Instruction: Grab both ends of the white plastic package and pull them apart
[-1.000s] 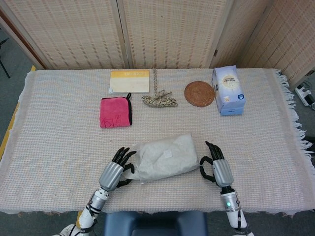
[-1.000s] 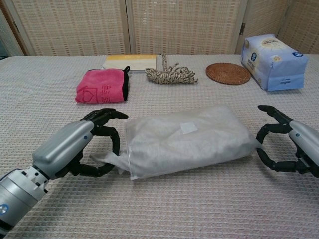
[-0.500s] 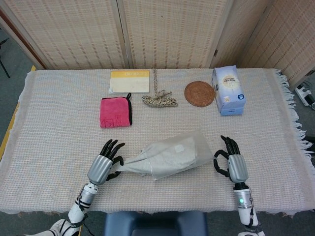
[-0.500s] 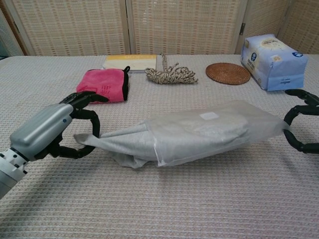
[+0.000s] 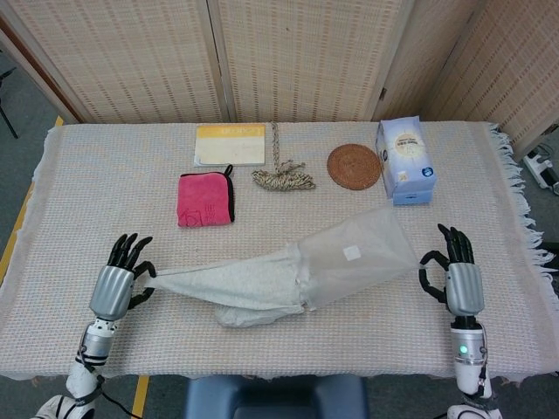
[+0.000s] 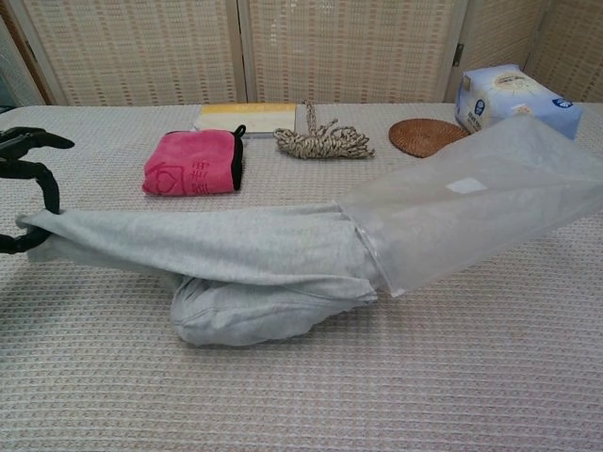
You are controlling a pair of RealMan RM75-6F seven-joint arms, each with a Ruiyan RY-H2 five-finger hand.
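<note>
Left robot hand (image 5: 118,279) pinches grey cloth (image 5: 236,284) drawn from the translucent white plastic package (image 5: 354,253); right robot hand (image 5: 454,275) pinches the package's far end.

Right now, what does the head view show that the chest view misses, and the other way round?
Only the head view shows the right hand gripping the white plastic package and the whole left hand. Only the chest view shows the grey cloth's sagging fold from the side. Both show the pink towel, rope, coaster and tissue pack.
</note>
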